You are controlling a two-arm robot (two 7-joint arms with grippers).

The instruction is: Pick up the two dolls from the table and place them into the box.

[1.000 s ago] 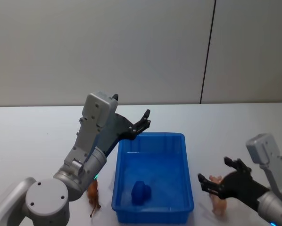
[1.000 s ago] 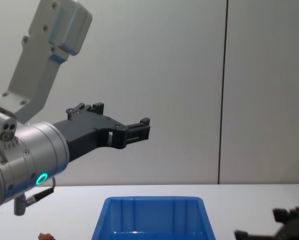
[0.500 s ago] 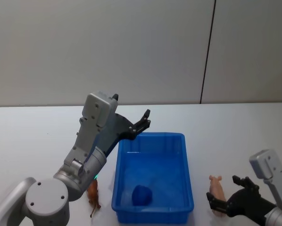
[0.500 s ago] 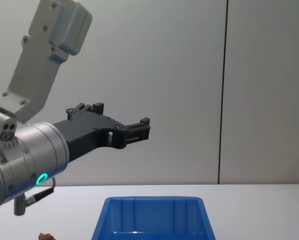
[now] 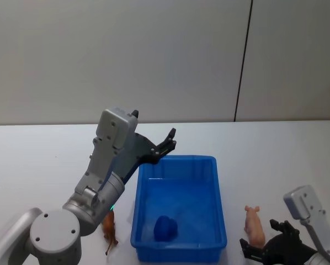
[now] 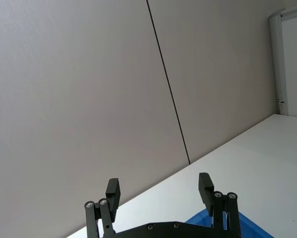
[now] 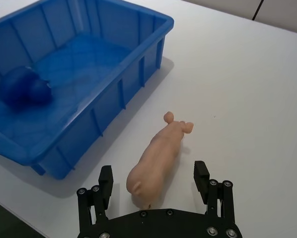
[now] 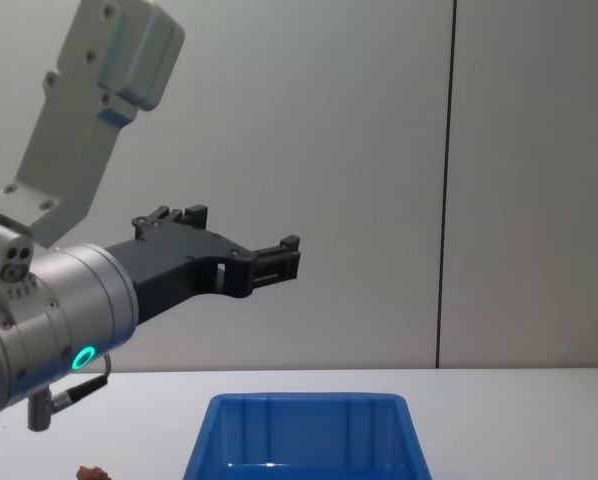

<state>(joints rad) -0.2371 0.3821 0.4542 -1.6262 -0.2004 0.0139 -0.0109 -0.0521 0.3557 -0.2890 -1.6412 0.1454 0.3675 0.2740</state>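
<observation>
The left arm rises from the near left, and its end effector (image 5: 169,141) hangs in the air over the far left corner of the box (image 5: 176,160), fingers spread apart and holding nothing. The left wrist view shows that end effector (image 6: 158,186) the same way, with wall and counter (image 5: 43,154) beyond it. A brown doll (image 5: 109,227) stands on the counter just left of the box, partly behind the arm. The box sits in the middle of the counter with a rounded blue object (image 5: 165,226) inside, near its front wall. To the right of the box, apart from it, a pink pig doll (image 5: 253,223) lies on the counter. The right end effector (image 7: 153,171) is low at the near right, fingers open, one on either side of the pig's near end and clear of it.
</observation>
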